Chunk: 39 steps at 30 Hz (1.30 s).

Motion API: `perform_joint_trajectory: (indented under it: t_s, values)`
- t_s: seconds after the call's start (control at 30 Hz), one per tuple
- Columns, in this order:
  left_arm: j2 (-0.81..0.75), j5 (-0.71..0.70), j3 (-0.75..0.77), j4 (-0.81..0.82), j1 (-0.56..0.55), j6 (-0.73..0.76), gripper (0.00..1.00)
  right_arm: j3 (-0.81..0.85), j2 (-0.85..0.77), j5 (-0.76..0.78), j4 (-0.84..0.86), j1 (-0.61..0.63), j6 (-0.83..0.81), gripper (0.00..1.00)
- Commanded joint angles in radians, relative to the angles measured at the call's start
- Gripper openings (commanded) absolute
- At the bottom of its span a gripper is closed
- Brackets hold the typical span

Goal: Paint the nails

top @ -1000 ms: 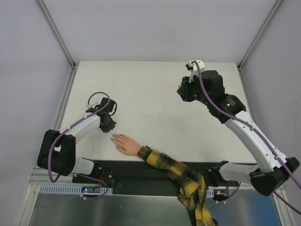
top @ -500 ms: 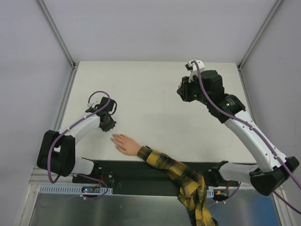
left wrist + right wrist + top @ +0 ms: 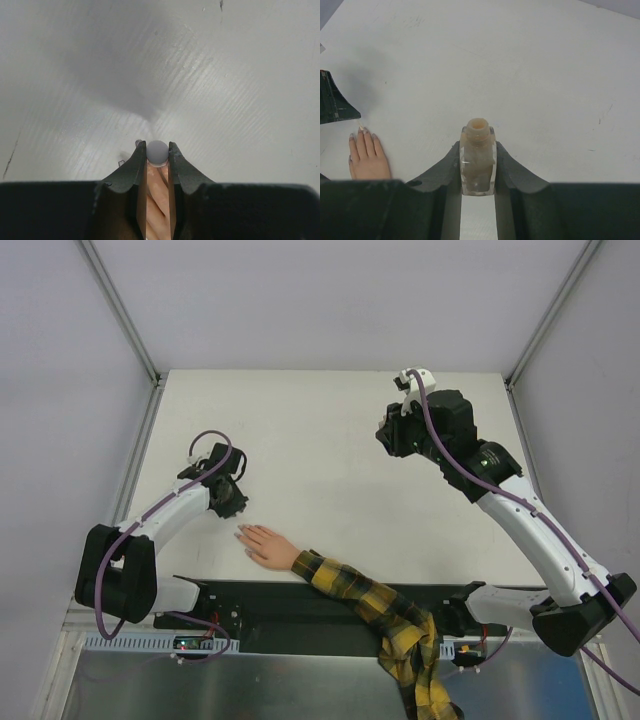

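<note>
The small flesh-coloured hand (image 3: 266,546) lies palm down at the table's near edge, ending a yellow-and-black plaid sleeve (image 3: 365,600). Its tiny pale nails (image 3: 362,129) point to the far left. My left gripper (image 3: 231,503) hangs just beyond the fingertips, shut on a round grey polish cap (image 3: 157,152). The hand's fingers (image 3: 159,197) show between its jaws in the left wrist view. My right gripper (image 3: 389,437) is raised at the far right, shut on an open, pale nail polish bottle (image 3: 478,165) held upright.
The white table (image 3: 320,430) is bordered by metal rails at the left and right. A black strip (image 3: 250,595) runs along the near edge under the sleeve. The left gripper's dark finger (image 3: 332,102) shows at the left edge of the right wrist view.
My left arm has shifted slightly, its gripper staying by the fingertips with the cap. The right arm and the hand have not moved.
</note>
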Motion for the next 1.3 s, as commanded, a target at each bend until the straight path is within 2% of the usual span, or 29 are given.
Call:
perform_joint_trajectory:
  t_s: [0.0, 1.27]
  values:
    - [0.003, 0.055, 0.022, -0.026, 0.005, 0.008, 0.00, 0.002, -0.033, -0.016, 0.037, -0.002, 0.015, 0.00]
    - [0.069, 0.000, 0.011, 0.017, 0.002, -0.031, 0.00, 0.018, -0.023, 0.004, 0.029, -0.002, -0.006, 0.00]
